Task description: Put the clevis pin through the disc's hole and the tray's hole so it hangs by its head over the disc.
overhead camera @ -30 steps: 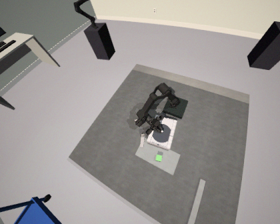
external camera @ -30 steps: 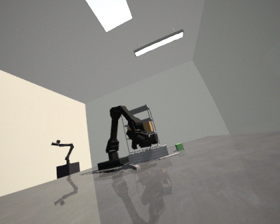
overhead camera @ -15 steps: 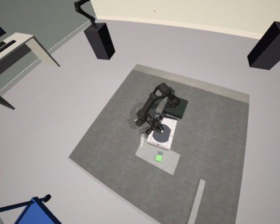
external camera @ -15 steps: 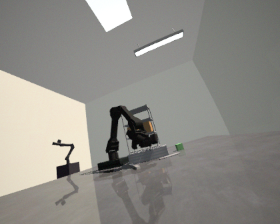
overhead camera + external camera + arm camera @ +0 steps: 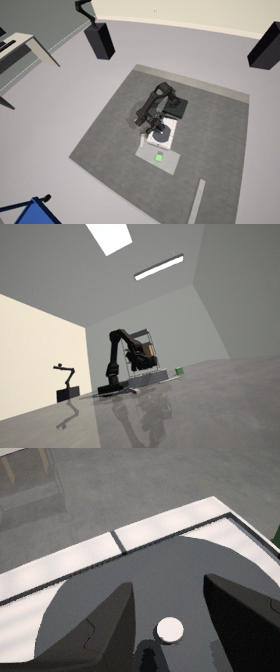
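The grey aluminium disc (image 5: pixel 161 137) (image 5: pixel 165 558) lies inside the white-looking rimmed tray (image 5: pixel 173 124) (image 5: pixel 150 378) (image 5: pixel 60 556). The pin shows in the wrist view only as its round pale head (image 5: pixel 170 629), low over the disc, with a thin dark edge at its left. Its shank is hidden, and so are the holes of the disc and the tray. My gripper (image 5: pixel 168 588) is open above the disc. The pin's head shows in the gap between the fingers, with disc visible on both sides of it, touching neither finger in this view.
A green cube (image 5: pixel 159 158) (image 5: pixel 179 371) is beyond the tray, by a pale flat sheet (image 5: pixel 170 165). A short pale bar (image 5: pixel 142 141) lies beside the tray. The arm's dark base plate (image 5: pixel 182 108) is at the tray's other end.
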You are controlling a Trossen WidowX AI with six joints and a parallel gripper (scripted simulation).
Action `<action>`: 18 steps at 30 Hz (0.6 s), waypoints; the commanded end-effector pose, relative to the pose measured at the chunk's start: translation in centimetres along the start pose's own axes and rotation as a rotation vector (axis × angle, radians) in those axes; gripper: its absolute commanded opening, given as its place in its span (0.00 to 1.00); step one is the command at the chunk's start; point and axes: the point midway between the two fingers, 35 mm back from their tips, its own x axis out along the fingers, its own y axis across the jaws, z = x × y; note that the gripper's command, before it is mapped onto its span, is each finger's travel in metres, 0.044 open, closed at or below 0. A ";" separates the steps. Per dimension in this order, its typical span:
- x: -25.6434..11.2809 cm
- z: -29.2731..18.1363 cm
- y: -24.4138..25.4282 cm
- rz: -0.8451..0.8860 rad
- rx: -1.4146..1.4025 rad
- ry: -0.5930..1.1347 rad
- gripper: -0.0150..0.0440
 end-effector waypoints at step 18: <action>-9.3 0.1 0.2 -0.083 0.109 0.048 1.00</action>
